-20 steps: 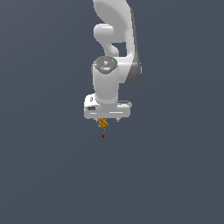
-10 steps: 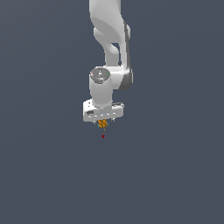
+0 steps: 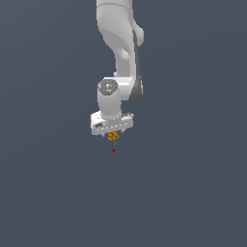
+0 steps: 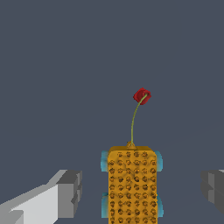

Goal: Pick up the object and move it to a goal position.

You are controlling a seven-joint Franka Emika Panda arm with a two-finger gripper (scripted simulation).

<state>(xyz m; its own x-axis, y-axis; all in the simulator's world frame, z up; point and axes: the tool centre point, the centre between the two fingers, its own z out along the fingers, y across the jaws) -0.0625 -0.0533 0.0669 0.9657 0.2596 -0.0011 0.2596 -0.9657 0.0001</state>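
Note:
The object (image 3: 113, 136) is a tiny orange-yellow speckled lump just below the white hand in the exterior view. In the wrist view it is an orange speckled block (image 4: 132, 183) with small blue parts at its sides. My gripper (image 3: 113, 132) is over it and open: in the wrist view the gripper (image 4: 141, 186) has its two grey fingers (image 4: 68, 192) standing well apart on either side of the object, with a gap on each side. The object's far end is a tiny red dot (image 3: 114, 150), also in the wrist view (image 4: 141, 96), joined to the rest of the object by a thin line.
Plain dark grey-blue ground all around. The white arm (image 3: 118, 58) rises towards the top of the exterior view. No other objects show.
The arm's upper links have swung and the hand has shifted slightly towards the exterior view's left and lower. The object and the red dot have stayed where they were.

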